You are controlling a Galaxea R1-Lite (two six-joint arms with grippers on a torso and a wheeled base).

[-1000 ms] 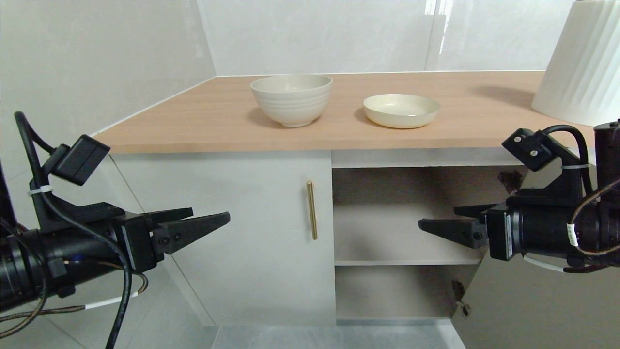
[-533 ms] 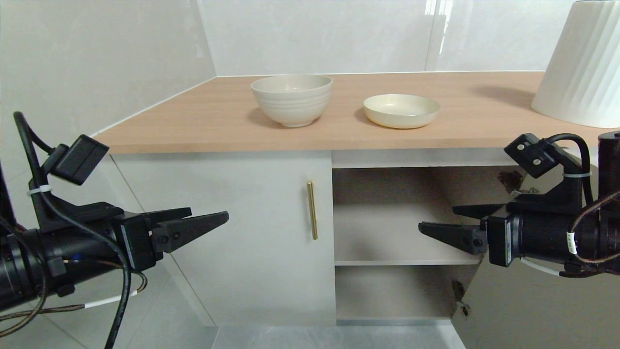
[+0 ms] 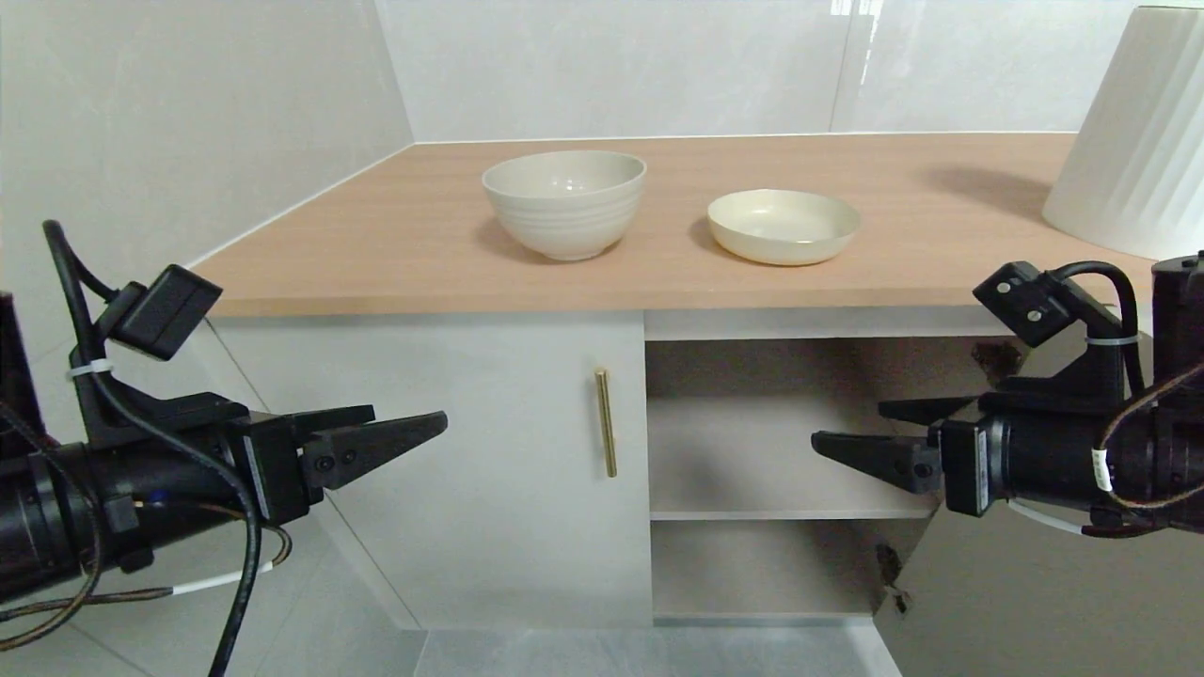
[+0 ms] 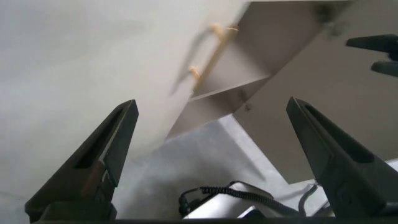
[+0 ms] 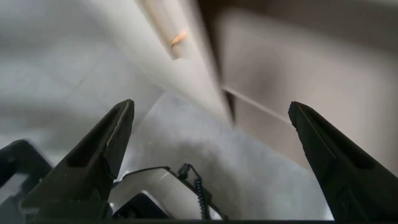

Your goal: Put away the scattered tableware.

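Both pieces sat on the counter (image 3: 395, 244): bowl (image 3: 564, 202) toward 11 o'clock, dish (image 3: 783, 226) at the bowl's 3 o'clock, apart from it, neither one touched. Below, the left door (image 3: 489, 470) was shut. The right side stood open, with the shelf (image 3: 752, 461) at the dish's 6 o'clock. Left gripper (image 3: 409, 417) hung at 9 o'clock, level with the handle (image 3: 606, 423), jaws spread wide, nothing held. Right gripper (image 3: 847, 423) hung at 3 o'clock before the open compartment, also wide and empty. Judged: cabinet ready, first pick not yet begun. The next move probably calls for an arm to rise above the counter edge, pinch a rim, most likely the right arm on the dish, then come down to the shelf without clipping the counter lip.
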